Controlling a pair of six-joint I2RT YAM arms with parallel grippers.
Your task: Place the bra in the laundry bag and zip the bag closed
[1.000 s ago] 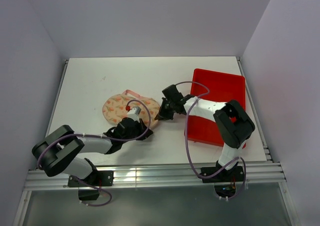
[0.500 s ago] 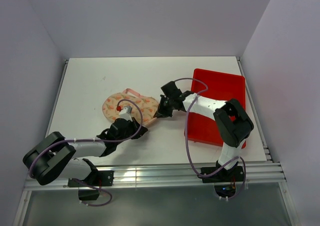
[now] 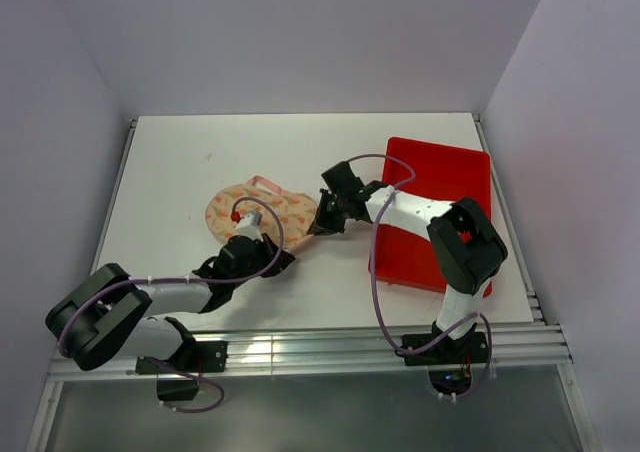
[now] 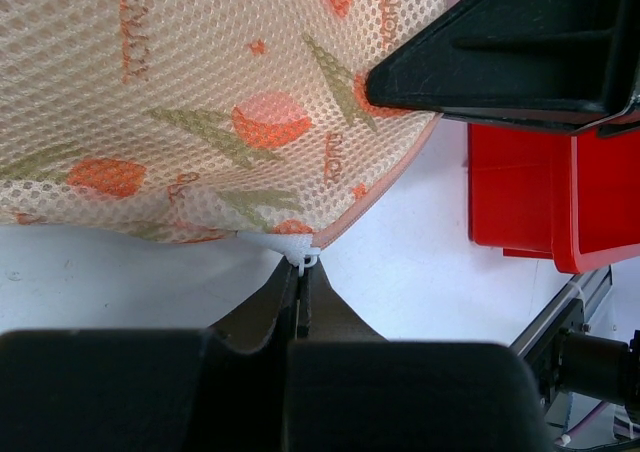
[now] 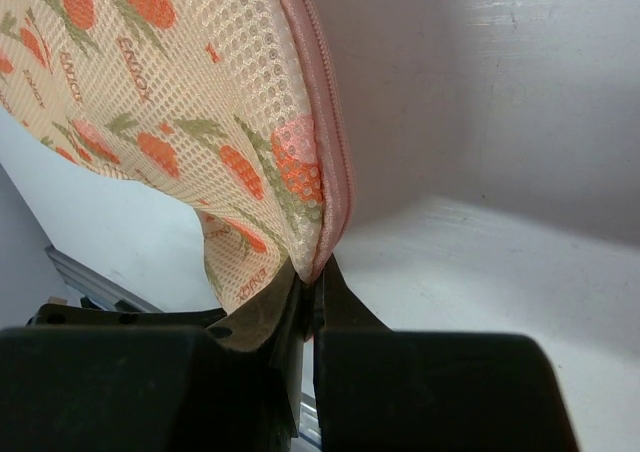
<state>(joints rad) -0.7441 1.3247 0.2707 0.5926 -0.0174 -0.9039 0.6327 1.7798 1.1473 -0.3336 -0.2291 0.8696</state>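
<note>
The laundry bag (image 3: 285, 210) lies left of centre, cream mesh with orange print and a pink zipper edge. My left gripper (image 3: 268, 248) is at its near edge. In the left wrist view it (image 4: 302, 264) is shut on the white zipper pull (image 4: 304, 260) below the bag (image 4: 190, 102). My right gripper (image 3: 316, 229) is at the bag's right end. In the right wrist view it (image 5: 312, 277) is shut on the bag's pink zipper edge (image 5: 335, 187), lifting the mesh (image 5: 170, 122) a little. The bra is hidden.
A red plastic tray (image 3: 455, 177) lies at the right under my right arm, and also shows in the left wrist view (image 4: 530, 207). White walls stand at the back and both sides. A metal rail (image 3: 300, 347) runs along the near table edge.
My left gripper has moved left along the bag's near edge, and its elbow has swung left. My right gripper has shifted slightly up and left. The bag's right lobe looks flatter.
</note>
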